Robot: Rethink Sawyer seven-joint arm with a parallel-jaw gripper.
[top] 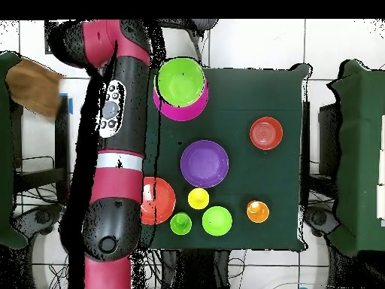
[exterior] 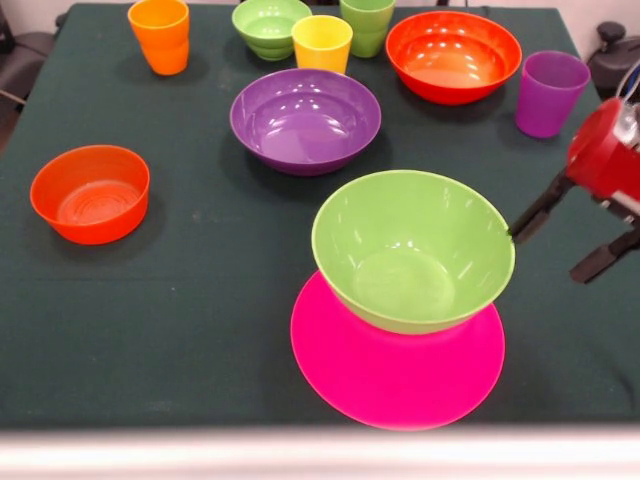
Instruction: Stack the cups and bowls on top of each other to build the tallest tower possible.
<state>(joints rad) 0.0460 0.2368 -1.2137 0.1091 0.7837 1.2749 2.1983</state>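
The light green bowl [exterior: 410, 250] sits upright on the large pink plate [exterior: 400, 375], which lies flat at the table's near side; together they form the low tower. They also show in the overhead view, the green bowl [top: 180, 81] on the pink plate [top: 179, 114]. My gripper [exterior: 545, 257] is open and empty just right of the green bowl, with one black finger [exterior: 535, 215] at its rim. The wide purple bowl [exterior: 305, 120] stands in the middle. The orange cup [exterior: 160, 35], yellow cup [exterior: 322, 43], green cup [exterior: 367, 25] and purple cup [exterior: 550, 92] stand apart at the far side.
One orange-red bowl [exterior: 90, 193] sits alone at the left, the other [exterior: 453, 55] at the far right. The small ribbed green bowl [exterior: 270, 25] is at the back beside the yellow cup. In the overhead view my arm [top: 120, 113] covers the table's left edge.
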